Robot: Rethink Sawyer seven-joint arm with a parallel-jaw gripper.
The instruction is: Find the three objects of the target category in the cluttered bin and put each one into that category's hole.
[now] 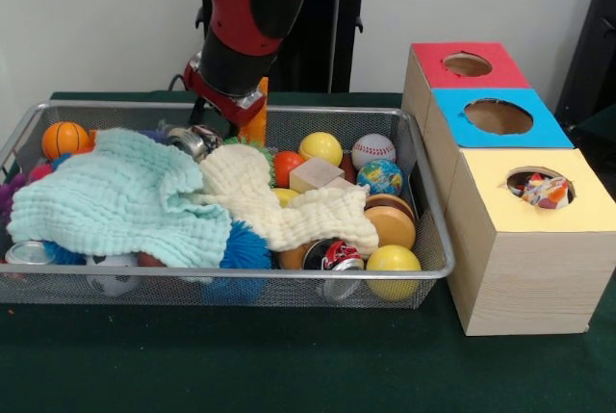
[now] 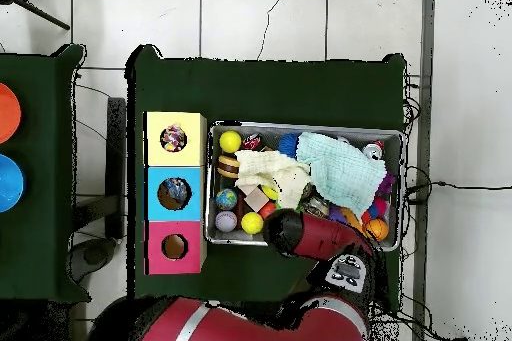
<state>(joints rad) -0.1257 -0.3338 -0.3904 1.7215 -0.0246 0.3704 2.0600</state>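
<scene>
Across the green tabletop (image 1: 289,365) in the front view, a wire bin (image 1: 221,273) holds a pale green cloth (image 1: 115,201) and a cream cloth (image 1: 279,206) draped over balls, cans and blocks. A baseball (image 1: 372,150), a globe ball (image 1: 380,177) and a yellow ball (image 1: 393,261) lie at the bin's right end. The red arm (image 1: 241,18) reaches down to the bin's far edge; its tool (image 1: 207,136) is hidden among the clutter, so I cannot tell its opening or hold. Beside the bin stand red (image 1: 467,64), blue (image 1: 498,116) and yellow (image 1: 539,187) boxes with holes; something patterned sits in the yellow hole.

From overhead, the arm (image 2: 315,232) covers the bin's (image 2: 305,129) near edge, and the three boxes (image 2: 175,193) touch its side.
</scene>
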